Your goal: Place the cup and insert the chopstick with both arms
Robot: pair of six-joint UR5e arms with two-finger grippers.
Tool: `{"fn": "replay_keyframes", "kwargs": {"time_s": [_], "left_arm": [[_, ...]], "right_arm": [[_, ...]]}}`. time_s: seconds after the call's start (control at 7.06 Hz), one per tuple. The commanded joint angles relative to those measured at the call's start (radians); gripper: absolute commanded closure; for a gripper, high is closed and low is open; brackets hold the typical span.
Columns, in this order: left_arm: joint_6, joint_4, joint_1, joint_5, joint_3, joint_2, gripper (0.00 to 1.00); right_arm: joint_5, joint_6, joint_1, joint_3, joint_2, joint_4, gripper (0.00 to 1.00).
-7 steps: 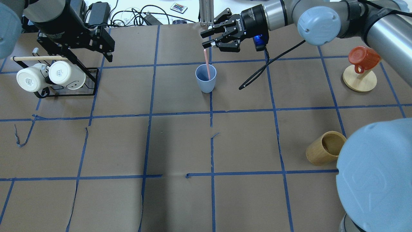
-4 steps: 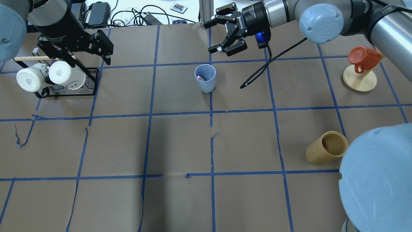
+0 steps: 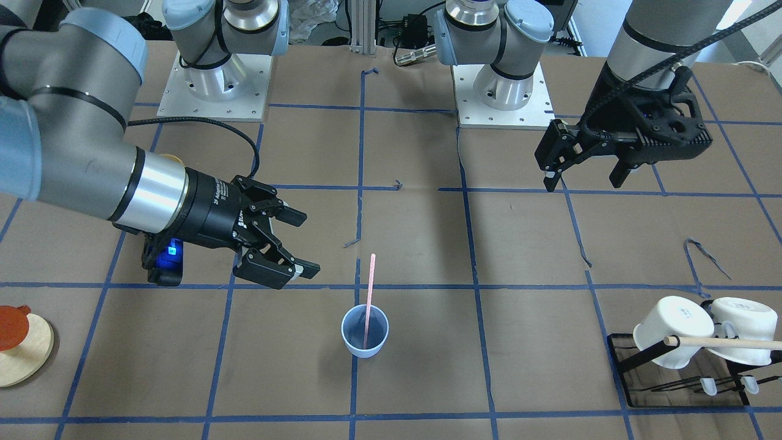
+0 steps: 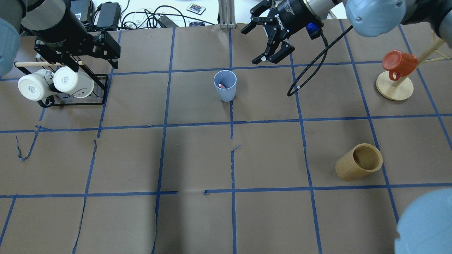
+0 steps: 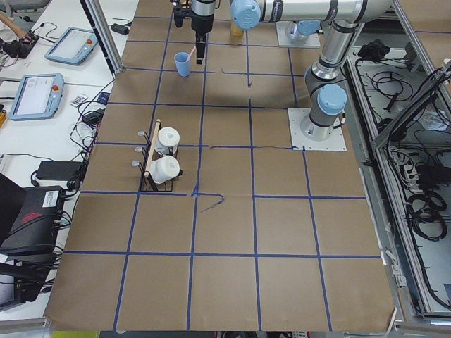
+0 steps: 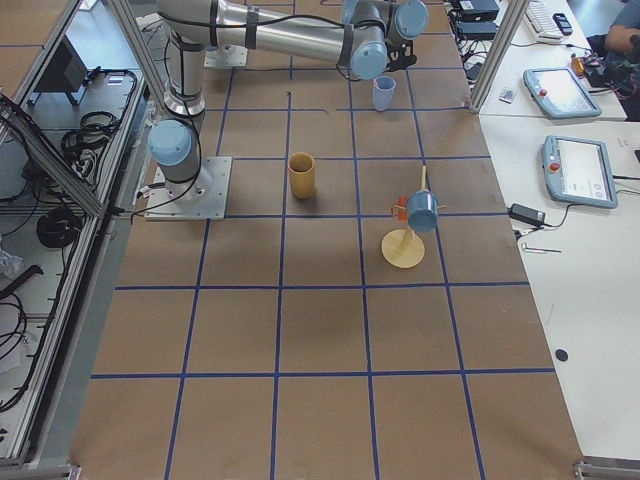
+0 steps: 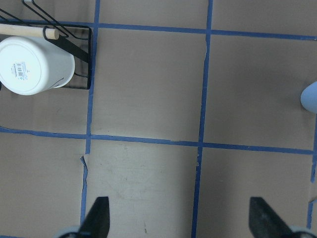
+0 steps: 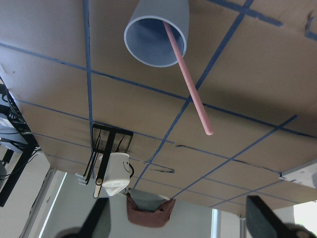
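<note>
The light-blue cup (image 4: pixel 225 88) stands upright near the table's far middle; it also shows in the front view (image 3: pixel 365 341) and the right wrist view (image 8: pixel 158 29). The pale-pink chopstick (image 3: pixel 369 293) stands inside it, leaning on the rim, and shows in the right wrist view (image 8: pixel 190 84) too. My right gripper (image 4: pixel 251 46) is open and empty, beyond the cup and to its right, apart from it (image 3: pixel 304 243). My left gripper (image 4: pixel 95 65) is open and empty, hovering above bare table near the mug rack at the far left (image 3: pixel 583 182).
A black wire rack (image 4: pixel 100 100) with two white mugs (image 4: pixel 56 84) and a wooden dowel (image 4: pixel 39 64) stands at the far left. A tan bamboo cup (image 4: pixel 358 163) stands upright at the right. A red mug (image 4: pixel 399 63) hangs on a wooden stand (image 4: pixel 394 88).
My right gripper opened, let go of the chopstick, and drew back up and to the right. The chopstick now rests in the cup. The left arm shifted slightly.
</note>
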Motion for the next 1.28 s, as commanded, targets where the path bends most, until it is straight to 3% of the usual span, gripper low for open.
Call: {"fn": "replay_keyframes", "kwargs": {"time_s": [0.0, 0.14, 0.28, 0.42, 0.57, 0.71, 1.13], "left_arm": [[0.005, 0.008, -0.006, 0.000, -0.016, 0.000, 0.00], [0.006, 0.008, -0.004, 0.000, -0.024, -0.005, 0.00], [0.011, 0.008, -0.006, 0.017, -0.015, 0.004, 0.00], [0.017, 0.007, 0.000, 0.002, -0.007, 0.006, 0.00], [0.017, -0.008, -0.004, 0.006, -0.018, 0.012, 0.00], [0.017, -0.013, 0.002, 0.002, -0.001, 0.015, 0.00], [0.000, -0.021, -0.021, 0.013, 0.022, 0.010, 0.00]], "right_arm": [[-0.179, -0.197, 0.000, 0.002, -0.075, 0.059, 0.00], [-0.292, -0.379, -0.004, -0.002, -0.094, 0.161, 0.00], [-0.479, -0.573, -0.006, 0.001, -0.123, 0.206, 0.00], [-0.591, -0.758, -0.006, 0.015, -0.136, 0.208, 0.00], [-0.620, -0.913, -0.013, 0.017, -0.151, 0.218, 0.00], [-0.755, -1.056, -0.007, 0.023, -0.186, 0.216, 0.00], [-0.854, -1.120, -0.007, 0.099, -0.286, 0.230, 0.00]]}}
